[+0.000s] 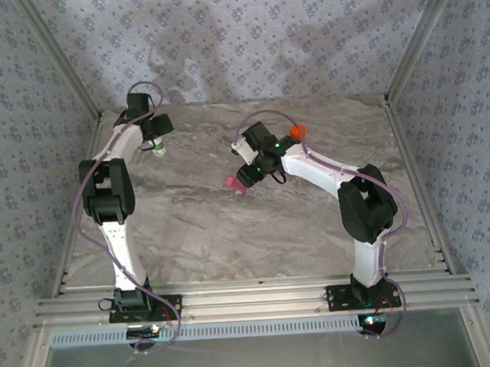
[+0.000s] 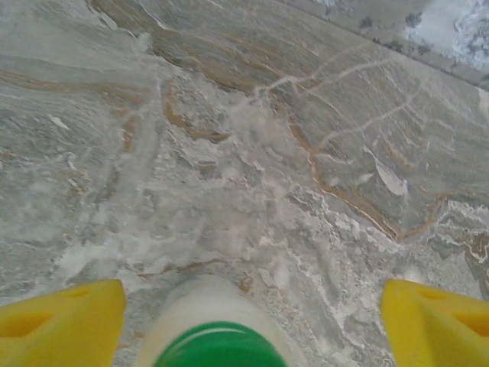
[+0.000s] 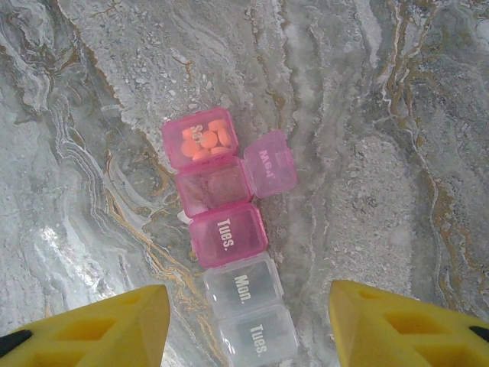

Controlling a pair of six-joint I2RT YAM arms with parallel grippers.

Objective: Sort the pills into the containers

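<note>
Marble tabletop [image 2: 229, 153] — left jaws wide around a green-capped bottle [image 2: 208, 325], right jaws open, empty, over pill box [image 3: 229, 237]

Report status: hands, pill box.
Left hand open, straddling bottle. Right hand open above pill box. One pink lid open; orange pills in end compartment. Unobstructed.

Pill box [image 3: 228, 235]: flat strip lying on the counter [image 3: 382, 153], running near to far with a slight lean to the left. In the top view it shows as a pink patch [image 1: 233, 182] mid-counter. Three far sections are pink, the near ones clear. Labels read "Tues.", "Mon.", "Tues." Orange pills [image 3: 206, 141] are heaped in the farthest pink section. The next pink section is open, its "Mon." lid flipped to the right.
</note>
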